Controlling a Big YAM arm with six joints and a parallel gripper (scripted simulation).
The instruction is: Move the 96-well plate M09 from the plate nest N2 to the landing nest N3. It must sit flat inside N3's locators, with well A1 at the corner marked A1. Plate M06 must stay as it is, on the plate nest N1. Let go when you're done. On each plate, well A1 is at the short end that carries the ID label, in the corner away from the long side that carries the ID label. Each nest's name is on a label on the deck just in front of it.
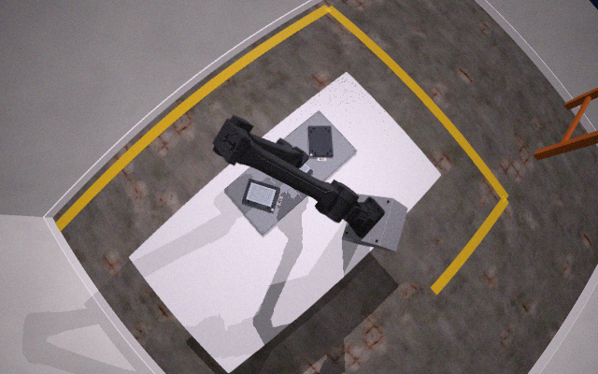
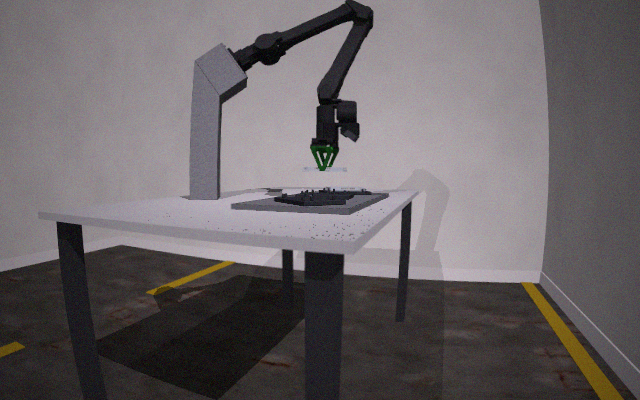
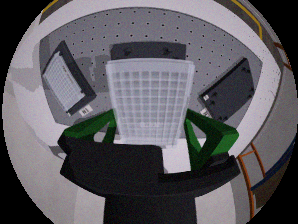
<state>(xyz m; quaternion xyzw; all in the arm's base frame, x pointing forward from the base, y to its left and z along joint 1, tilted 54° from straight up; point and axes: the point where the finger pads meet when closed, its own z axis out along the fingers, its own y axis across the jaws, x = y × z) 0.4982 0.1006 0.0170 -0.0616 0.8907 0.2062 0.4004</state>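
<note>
Overhead, arm (image 1: 290, 173) hides pincer (image 2: 324, 167), held plate M09 (image 3: 149, 99).

A white speckled bench (image 2: 280, 227) on dark legs stands on a stained concrete floor (image 2: 475, 340). Directly on it lies one grey deck slab, carrying two empty dark nests and a nest with a plate (image 1: 261, 194). The arm's grey pedestal (image 2: 205, 145) stands at one edge.

Top view: high overhead, straight down on desk (image 1: 374, 140). Exterior: low, near desk (image 2: 280, 230) corner, level. Wrist: fisheye, close, downward. All share desk.
</note>
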